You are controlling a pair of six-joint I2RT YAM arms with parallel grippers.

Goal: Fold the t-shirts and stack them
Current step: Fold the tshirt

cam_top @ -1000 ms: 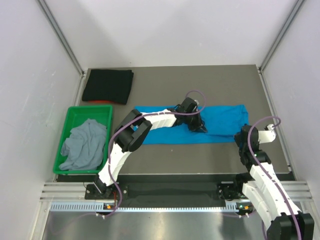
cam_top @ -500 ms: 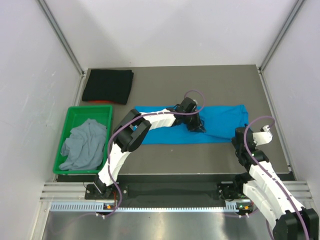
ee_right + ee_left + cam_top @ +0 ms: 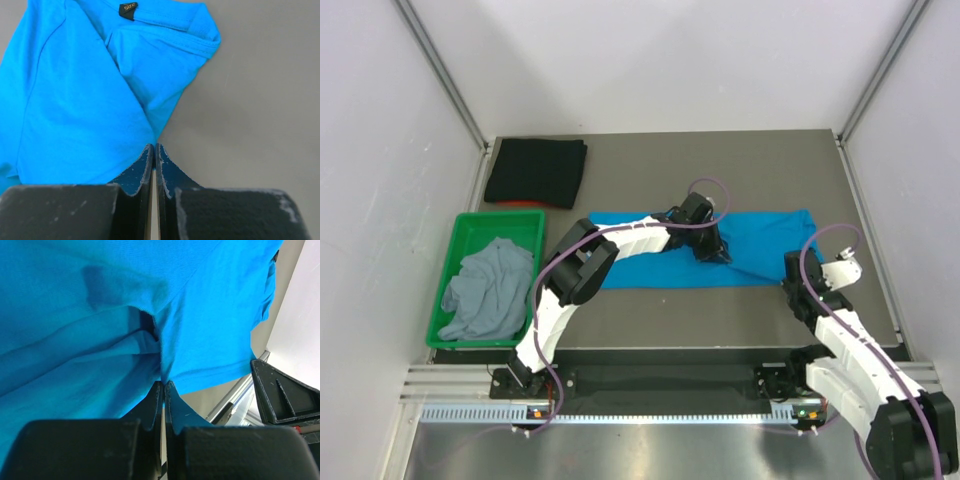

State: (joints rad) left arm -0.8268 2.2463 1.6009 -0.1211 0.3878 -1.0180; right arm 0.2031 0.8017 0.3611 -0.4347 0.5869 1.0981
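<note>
Top view: the green tray (image 3: pixel 500 216) at 9 o'clock holds a crumpled grey shirt (image 3: pixel 490 290). A folded black shirt (image 3: pixel 536 172) lies at 11 o'clock. The blue t-shirt (image 3: pixel 765 245) lies stretched across the centre of the table (image 3: pixel 720 170).

Left wrist view: the left gripper (image 3: pixel 163 387) is closed and pinches a wrinkled fold of the blue cloth.

Right wrist view: the right gripper (image 3: pixel 153 147) has its fingers pressed together at the shirt's edge. Whether it holds cloth, I cannot tell.

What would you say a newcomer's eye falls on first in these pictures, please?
The bright blue t-shirt spread across the middle of the table, with the left gripper shut on a pinch of it. Then the green bin at the left edge holding a crumpled grey shirt, and the folded black shirt behind it.
</note>
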